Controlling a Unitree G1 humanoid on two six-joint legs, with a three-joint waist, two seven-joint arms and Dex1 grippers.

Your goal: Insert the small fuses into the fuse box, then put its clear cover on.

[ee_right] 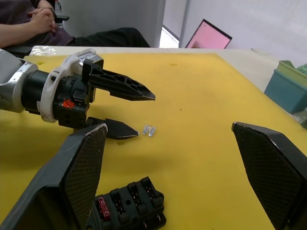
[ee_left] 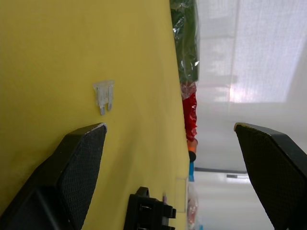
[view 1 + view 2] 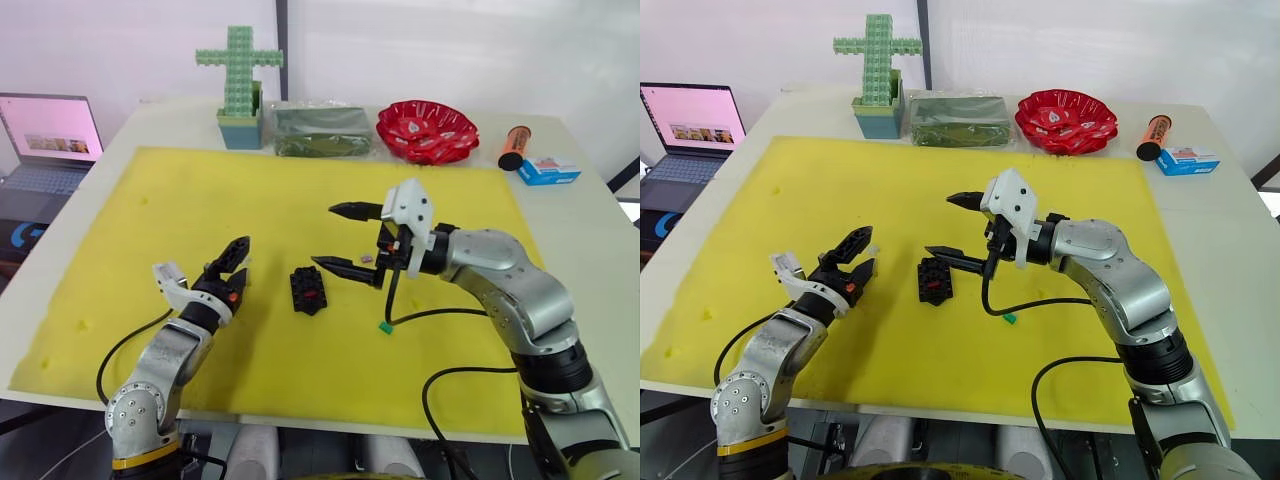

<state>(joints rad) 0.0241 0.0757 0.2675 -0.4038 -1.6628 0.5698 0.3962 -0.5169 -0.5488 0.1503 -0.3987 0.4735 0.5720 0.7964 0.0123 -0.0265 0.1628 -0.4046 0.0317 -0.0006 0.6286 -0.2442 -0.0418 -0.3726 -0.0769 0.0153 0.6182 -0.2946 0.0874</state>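
— Where do you find the fuse box (image 3: pixel 309 290)?
— Flat on the yellow mat, black, mid-mat, a red fuse (image 1: pixel 102 207) seated in one slot.
— And the loose fuses?
— You see the whitish fuse (image 1: pixel 149 130) lying near the box, the green fuse (image 3: pixel 1009 319) further off, and the purplish fuse (image 3: pixel 366 257) beyond the box.

I'm working in what looks like a lab or test room: a white counter (image 3: pixel 590 215) with a yellow foam mat (image 3: pixel 250 200), plain white partition walls, an open laptop (image 3: pixel 45 140) alongside, and a seated person (image 1: pixel 43 21) watching nearby.
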